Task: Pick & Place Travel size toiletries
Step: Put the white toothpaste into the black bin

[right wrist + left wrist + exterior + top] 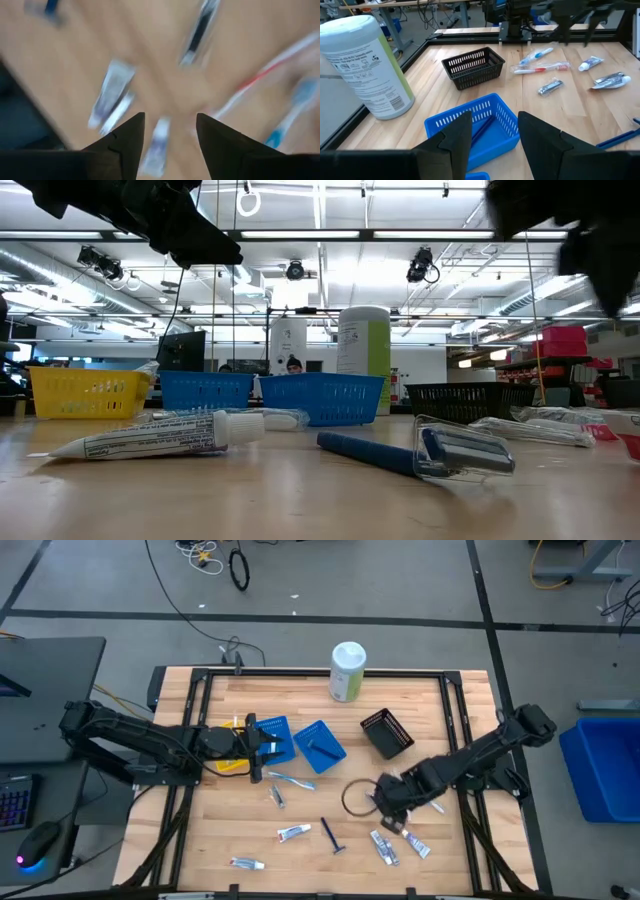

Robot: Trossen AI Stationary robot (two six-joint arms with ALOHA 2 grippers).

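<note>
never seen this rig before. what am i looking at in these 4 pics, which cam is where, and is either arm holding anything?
Two dark robot arms work at a wooden table.

The high view looks down at a slant. The low view sits at table-top height. The other two are wrist cameras looking past each arm's own fingers.

The left gripper hangs open over the blue baskets. The right gripper hangs open above scattered toiletries. Neither holds anything.

On the table are small toothpaste tubes, toothbrushes, a blue razor, a black basket, a yellow basket and a tall white-green canister. One dark item already lies in a blue basket.
</note>
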